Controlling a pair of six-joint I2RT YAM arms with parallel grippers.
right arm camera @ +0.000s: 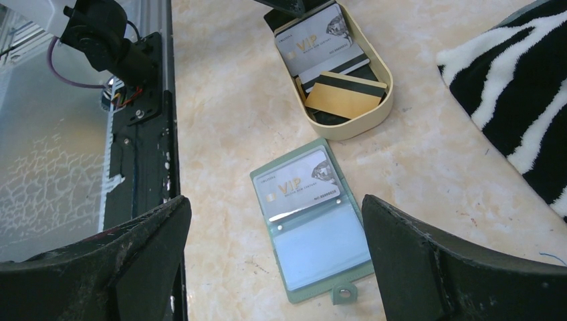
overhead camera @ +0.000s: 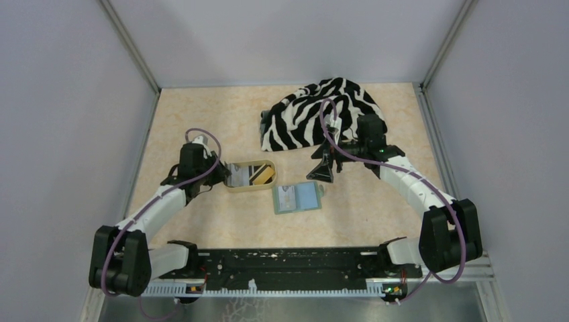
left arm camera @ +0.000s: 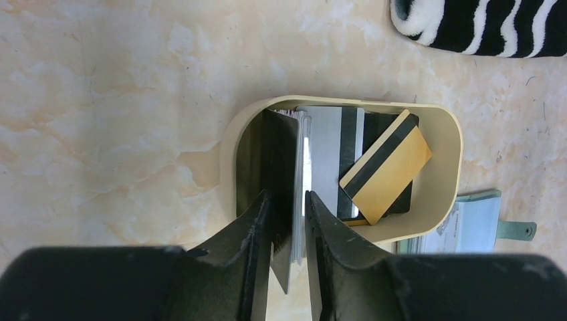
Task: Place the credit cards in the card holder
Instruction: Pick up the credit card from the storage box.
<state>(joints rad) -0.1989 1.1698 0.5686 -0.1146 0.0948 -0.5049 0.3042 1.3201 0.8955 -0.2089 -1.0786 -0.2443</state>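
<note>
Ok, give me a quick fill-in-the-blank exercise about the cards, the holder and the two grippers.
1. The card holder lies unfolded, holding ___ silver card.
2. The left gripper reaches into the tan ___.
3. The jaws of the right gripper stand wide ___.
Missing words: one; tray; open.

Lab: plain-walled robot test cell
</note>
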